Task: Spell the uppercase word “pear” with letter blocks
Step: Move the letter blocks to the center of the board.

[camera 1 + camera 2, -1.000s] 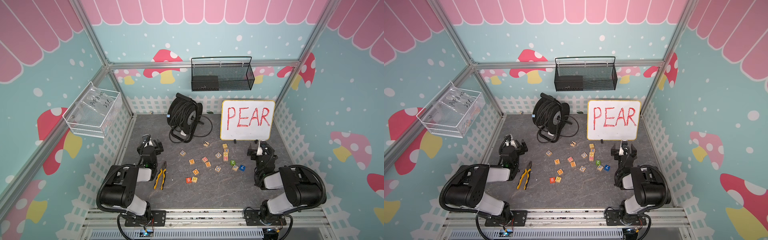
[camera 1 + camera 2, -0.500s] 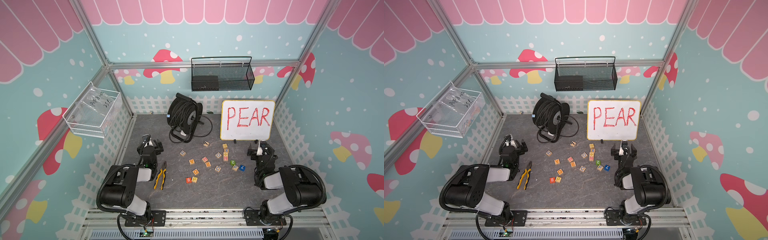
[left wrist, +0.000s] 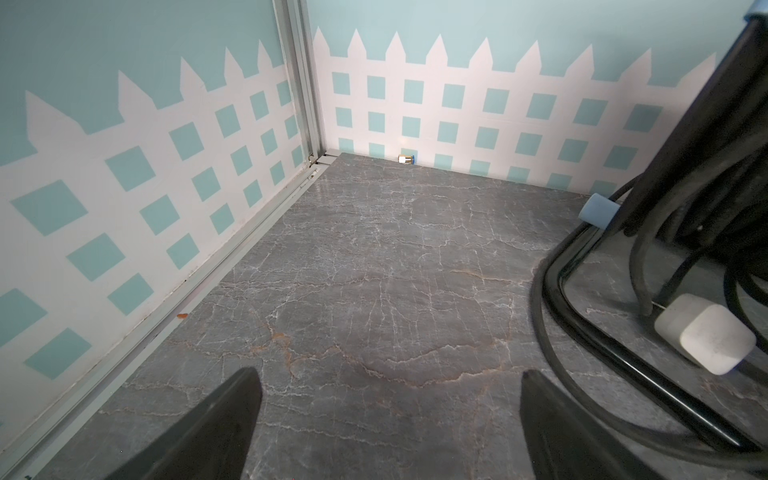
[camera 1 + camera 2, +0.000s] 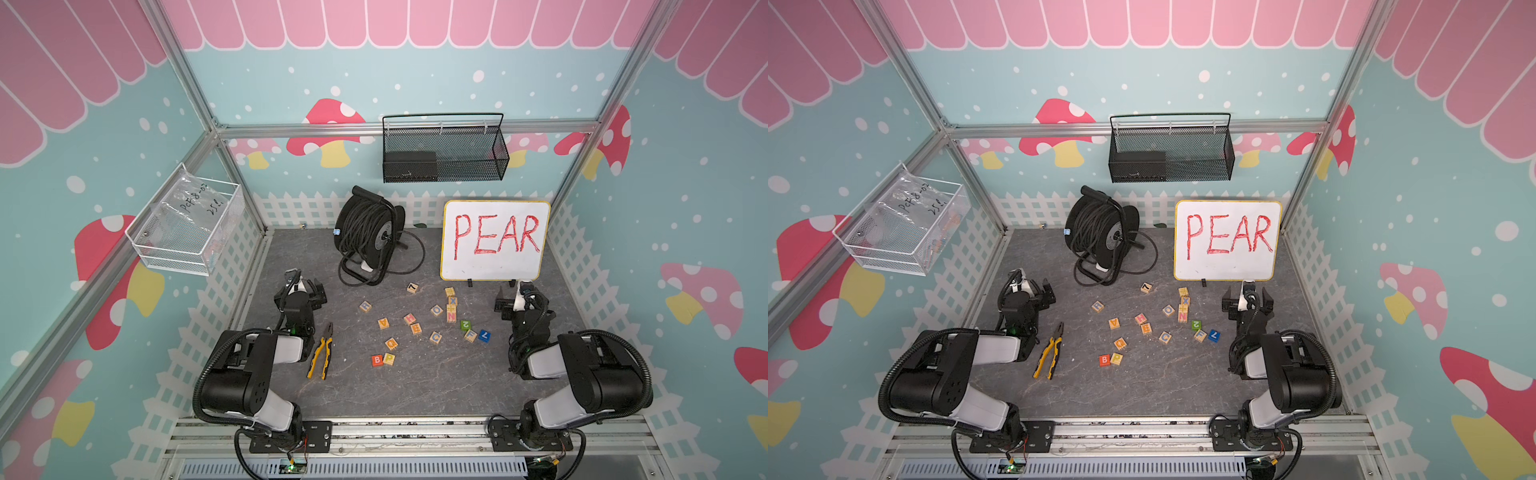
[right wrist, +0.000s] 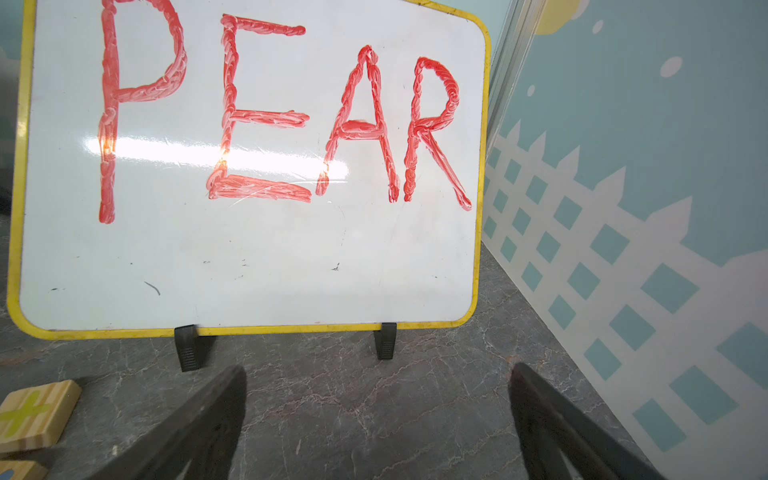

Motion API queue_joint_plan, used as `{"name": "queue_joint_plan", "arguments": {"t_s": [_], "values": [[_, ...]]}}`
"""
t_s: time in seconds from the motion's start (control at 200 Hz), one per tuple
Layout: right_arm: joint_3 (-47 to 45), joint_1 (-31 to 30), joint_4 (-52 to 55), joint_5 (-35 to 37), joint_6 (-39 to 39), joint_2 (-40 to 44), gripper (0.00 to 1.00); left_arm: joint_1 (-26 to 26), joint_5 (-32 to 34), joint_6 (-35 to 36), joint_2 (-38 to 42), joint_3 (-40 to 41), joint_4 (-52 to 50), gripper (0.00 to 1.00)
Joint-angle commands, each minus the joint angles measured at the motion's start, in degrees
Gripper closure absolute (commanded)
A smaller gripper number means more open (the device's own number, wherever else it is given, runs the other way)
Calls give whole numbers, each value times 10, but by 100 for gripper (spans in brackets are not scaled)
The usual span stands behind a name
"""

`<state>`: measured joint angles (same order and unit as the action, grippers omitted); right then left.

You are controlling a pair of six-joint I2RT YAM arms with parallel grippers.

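Grey marble-look worktop (image 4: 415,386), mushroom-print booth. Left hand (image 3: 388,376) wide, empty, low over bare worktop beside cable reel (image 4: 368,232). Right hand (image 5: 376,370) wide, empty, facing whiteboard (image 4: 494,241). Needed blocks lie loose between the arms, none lined up: P block (image 4: 389,358) against red B cube (image 4: 377,360), A block (image 4: 383,323), E block (image 4: 416,329), R block (image 4: 365,306) nearer the reel. Probably light, stiff wood with smooth sides; pinch opposite flat faces. B cube crowds P; pliers (image 4: 322,351) lie by the left arm.
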<state>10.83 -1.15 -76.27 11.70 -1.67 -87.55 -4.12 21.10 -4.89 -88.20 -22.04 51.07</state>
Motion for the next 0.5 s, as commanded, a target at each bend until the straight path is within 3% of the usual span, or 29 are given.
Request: {"name": "queue_joint_plan", "arguments": {"t_s": [0.0,0.08,0.18,0.295,0.495], "values": [[-3,2,6,-36,17,28,0,-10,-16,32,33,-31,-63,1],[5,0,50,-26,16,66,0,-45,8,58,80,-105,-234,1],[3,0,97,-18,13,129,1,-77,26,22,120,-182,-377,1],[33,-1,238,-20,-49,228,1,-118,22,-44,155,-219,-461,1],[129,-16,506,-141,-176,310,0,-221,-55,-160,205,-255,-589,1]]}}
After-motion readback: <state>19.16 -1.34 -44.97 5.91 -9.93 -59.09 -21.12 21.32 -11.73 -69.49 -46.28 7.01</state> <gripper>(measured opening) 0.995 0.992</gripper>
